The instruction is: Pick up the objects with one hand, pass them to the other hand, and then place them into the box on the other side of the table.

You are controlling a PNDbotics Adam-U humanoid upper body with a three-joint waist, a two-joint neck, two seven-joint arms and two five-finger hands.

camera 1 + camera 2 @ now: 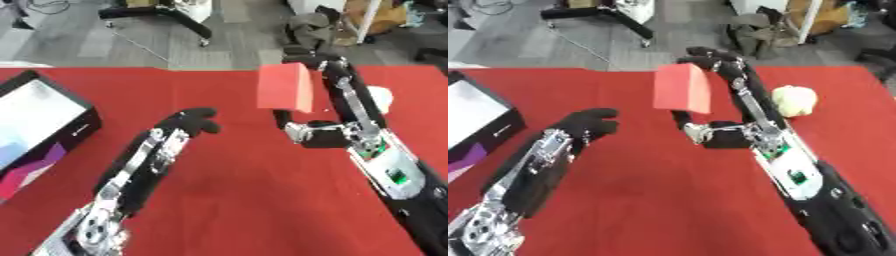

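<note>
My right robot hand (pixel 728 95) pinches the red block (pixel 682 88) aloft between fingers and thumb above the red counter (pixel 667 200), my left robot hand (pixel 579 127), fingers relaxed, at its nine o'clock, the box (pixel 44 125) farther that way.

- Table (pixel 667 200): covered in red cloth across the full visible surface; grey floor beyond its far edge.
- Box (pixel 35 125): black sides, pale interior, resting at the table's left edge.
- Pale yellowish rounded object (pixel 795 100): lying on the cloth at far right, well apart from the box.
</note>
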